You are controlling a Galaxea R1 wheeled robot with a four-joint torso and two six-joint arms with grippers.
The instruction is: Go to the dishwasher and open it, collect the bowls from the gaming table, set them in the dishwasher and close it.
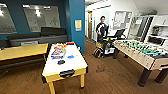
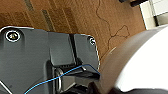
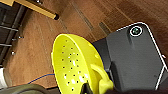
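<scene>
the right gripper is clenched on a yellow-green bowl dotted with small holes, carried above the brown wood-pattern floor; for the left gripper i cannot tell. in the head view the table-football table, green field and rods, stands at right, a white-topped table with yellow legs near centre, and a person stands far behind a wheeled rig.

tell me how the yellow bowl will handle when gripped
The yellow bowl looks like thin moulded plastic pierced with holes, so probably light and a little flexible. Its glossy surface may slip in a pinch. Being round, it would likely rock if set down.
</scene>
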